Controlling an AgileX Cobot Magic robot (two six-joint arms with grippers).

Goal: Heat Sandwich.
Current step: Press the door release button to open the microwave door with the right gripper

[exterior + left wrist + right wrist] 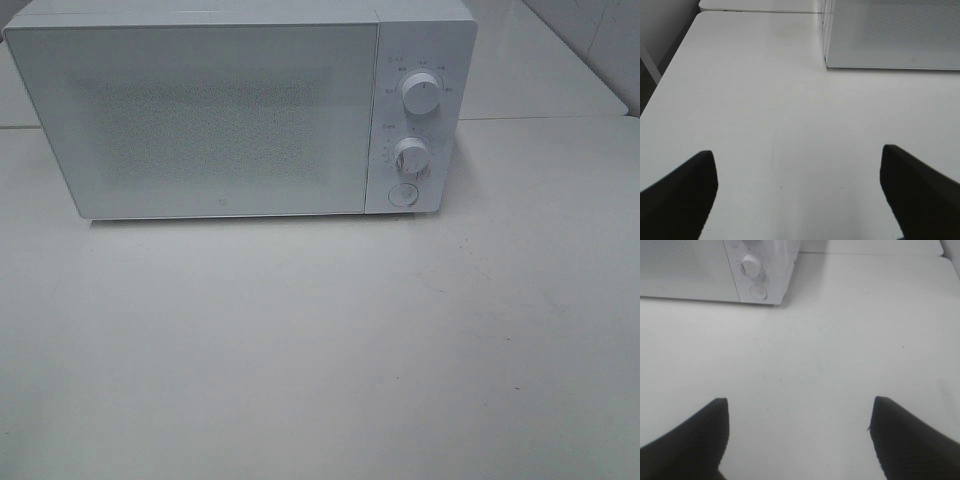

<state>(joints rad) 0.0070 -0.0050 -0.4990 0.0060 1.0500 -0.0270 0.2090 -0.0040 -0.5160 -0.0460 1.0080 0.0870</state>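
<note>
Sandwich not in view. Microwave [220, 110], door shut, sits on bench [320, 350]. Left fingers [680, 195] spread apart, empty, above bench; right fingers [685, 440] the same.

Lab test setup staged as a kitchen, not a home. White microwave [220, 110], upper dial [422, 92] and lower dial [411, 155], door shut, stands on a plain white bench [320, 350]. Second bench [545, 70] is butted up behind it, seam visible.
</note>
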